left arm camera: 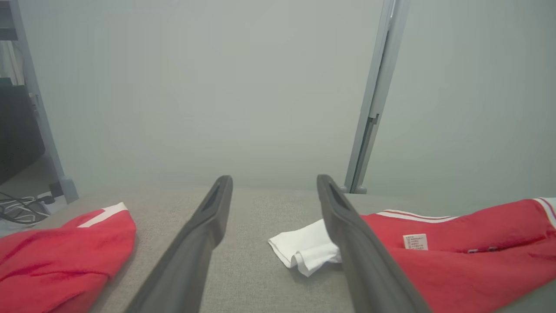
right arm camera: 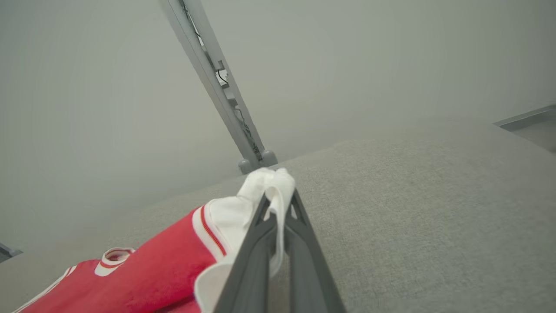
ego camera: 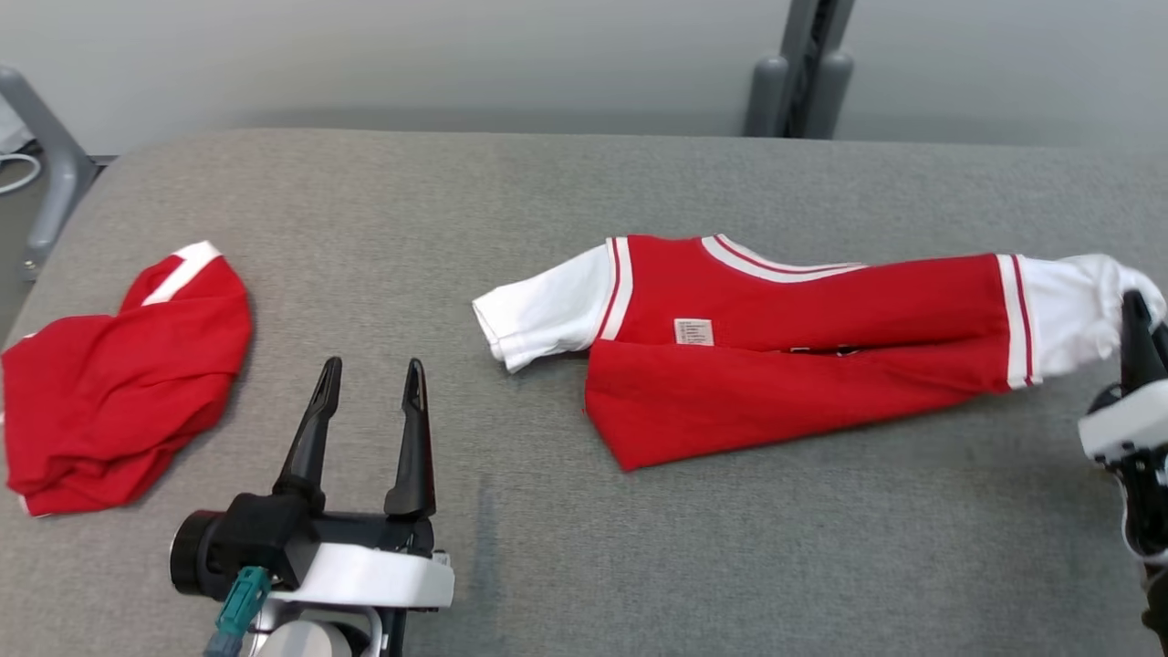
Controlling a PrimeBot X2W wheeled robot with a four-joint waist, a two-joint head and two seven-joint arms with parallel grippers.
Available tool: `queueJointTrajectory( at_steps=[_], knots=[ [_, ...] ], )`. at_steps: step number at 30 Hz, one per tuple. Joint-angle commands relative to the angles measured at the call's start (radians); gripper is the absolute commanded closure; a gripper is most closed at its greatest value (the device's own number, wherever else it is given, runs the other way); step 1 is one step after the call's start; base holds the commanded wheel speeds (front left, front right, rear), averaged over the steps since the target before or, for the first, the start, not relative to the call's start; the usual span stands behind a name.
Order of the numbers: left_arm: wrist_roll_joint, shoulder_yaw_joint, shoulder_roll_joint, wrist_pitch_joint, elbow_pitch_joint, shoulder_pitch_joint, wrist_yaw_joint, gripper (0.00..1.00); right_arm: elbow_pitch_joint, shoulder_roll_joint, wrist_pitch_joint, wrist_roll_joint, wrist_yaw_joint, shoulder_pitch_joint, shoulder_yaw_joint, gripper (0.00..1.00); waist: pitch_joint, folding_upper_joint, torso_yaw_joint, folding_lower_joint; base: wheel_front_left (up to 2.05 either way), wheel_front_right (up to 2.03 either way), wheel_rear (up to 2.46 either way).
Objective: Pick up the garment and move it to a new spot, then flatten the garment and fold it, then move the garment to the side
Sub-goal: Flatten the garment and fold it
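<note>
Head view shows a red garment with white sleeves stretched sideways across the grey fabric-covered tabletop, reaching from about the middle to the right edge. The right gripper sits at that right edge, its jaws clenched on the bunched end of one white sleeve; the right wrist view shows that sleeve cloth pinched between the two fingers. The opposite sleeve lies on the tabletop near the centre. The left gripper hovers near the front edge, jaws spread wide and grasping nothing. A second red garment lies crumpled by the left edge.
</note>
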Motion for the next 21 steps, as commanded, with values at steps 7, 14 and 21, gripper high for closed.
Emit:
queueJointTrajectory(
  at_steps=[7,14,21],
  knots=[
    [0.017,0.000,0.002,-0.002,0.004,-0.043,-0.013,0.00,0.074,0.046,-0.021,-0.040,0.000,0.066,-0.069,1.00,0.040,0.0000,-0.060,0.0000,0.00,0.00,0.00],
    [0.014,0.008,0.003,-0.002,0.008,-0.052,-0.010,0.00,0.072,0.073,-0.044,-0.119,0.000,0.074,-0.064,0.00,0.025,0.0000,-0.092,0.0000,0.00,0.00,0.00],
    [0.006,0.018,0.003,-0.002,0.000,-0.033,0.000,0.00,-0.157,0.069,-0.072,-0.200,0.000,0.111,-0.005,0.00,-0.028,0.0000,-0.111,0.0000,0.00,0.00,0.00]
  ],
)
